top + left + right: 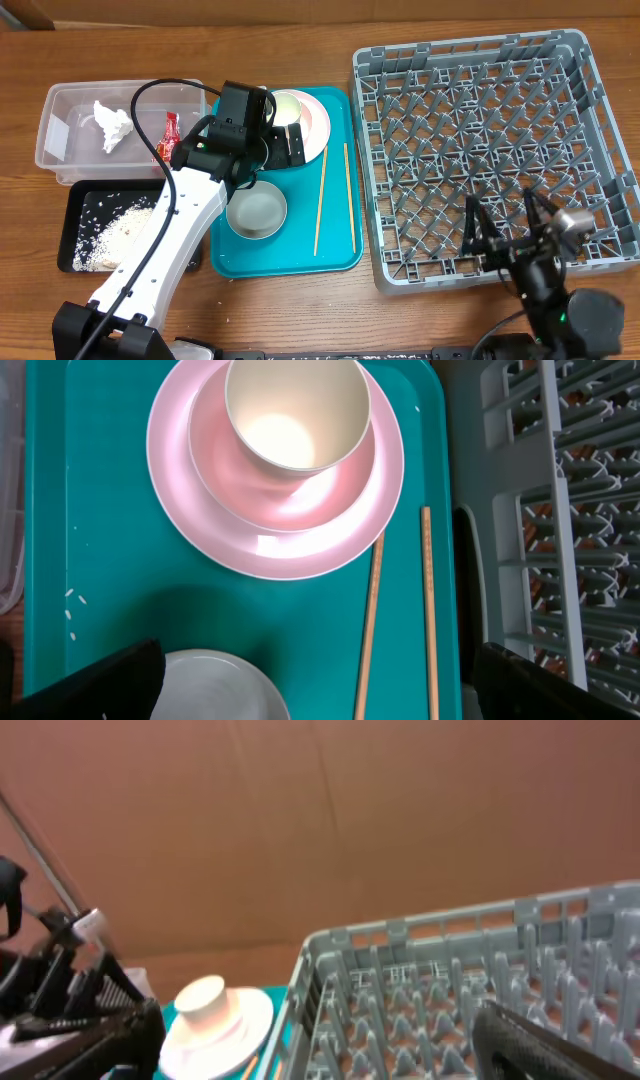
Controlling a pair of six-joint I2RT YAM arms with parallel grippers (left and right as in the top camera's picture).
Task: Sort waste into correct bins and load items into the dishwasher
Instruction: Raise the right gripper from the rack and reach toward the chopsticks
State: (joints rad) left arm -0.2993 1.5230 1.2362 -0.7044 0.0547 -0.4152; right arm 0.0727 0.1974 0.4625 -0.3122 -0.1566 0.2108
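Closest in, the right gripper is held spread wide over the near edge of the big grey pegged plastic dish rack, and loose white rice is piled in the shallow black tray at the tabletop's near-left. Further back, the left gripper is spread, nothing pinched, above the teal plastic tray with its round white bowl, thin wooden chopsticks and white cup set on a pale pink round plate. The crumpled white tissue and red wrapper are found in the clear plastic tub, far-left.

The overhead camera looks straight down from high above on the whole tabletop, taking in the teal tray and the rack. The left wrist camera faces straight down, close over the tray and the plate, with the rack's edge at right. The right wrist camera sits low, looking nearly level across the rack toward the same plate and a brown backdrop.
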